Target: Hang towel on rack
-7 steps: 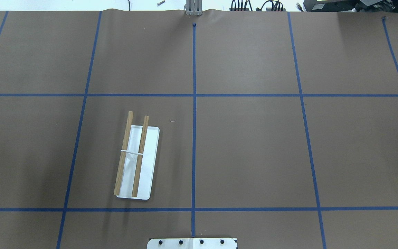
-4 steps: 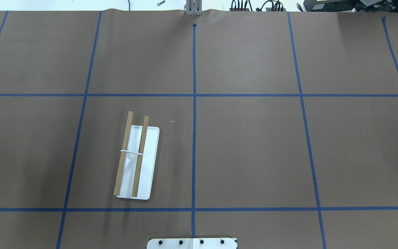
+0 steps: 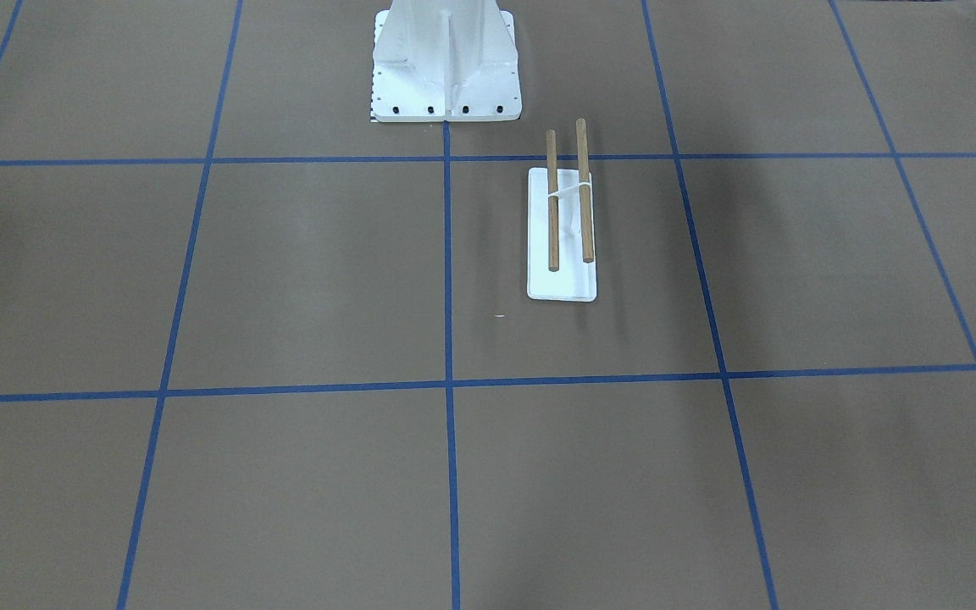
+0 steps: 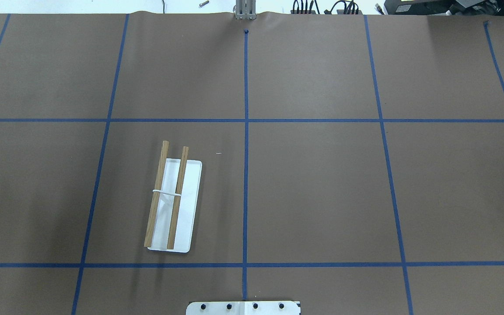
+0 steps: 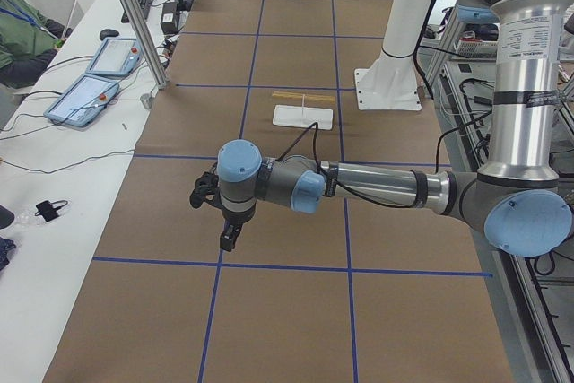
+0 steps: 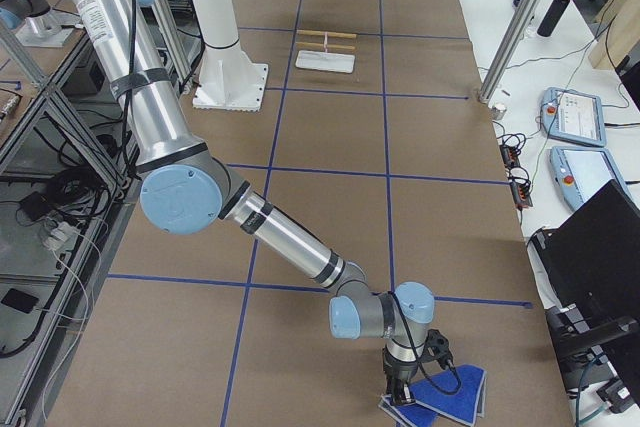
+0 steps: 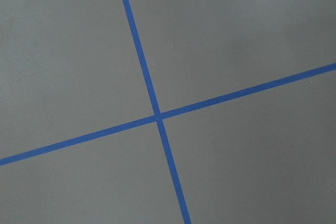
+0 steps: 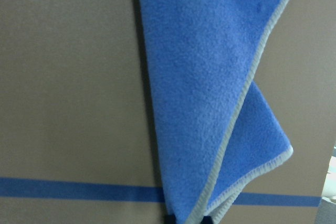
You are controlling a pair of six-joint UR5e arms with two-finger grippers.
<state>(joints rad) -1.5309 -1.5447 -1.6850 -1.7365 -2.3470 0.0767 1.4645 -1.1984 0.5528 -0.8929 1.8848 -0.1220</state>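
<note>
At the near right end of the bench (image 6: pixel 330 147) the right claw (image 6: pixel 403 394) sits down on the blue towel (image 6: pixel 458 392). Its tips are hidden by wrist and cloth, so I cannot tell its grip. The rack (image 6: pixel 325 52) stands well beyond, mid-bench. Farthest, the left claw (image 5: pixel 227 241) hangs above the bench, its opening too small to read.

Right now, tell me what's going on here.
The right end effector is down at a corner of the towel, at the right end of the table. Whether it has gripped the towel cannot be told. The rack stands on the robot's left half with nothing hung on it yet. The left end effector hovers above the table, away from both.
</note>
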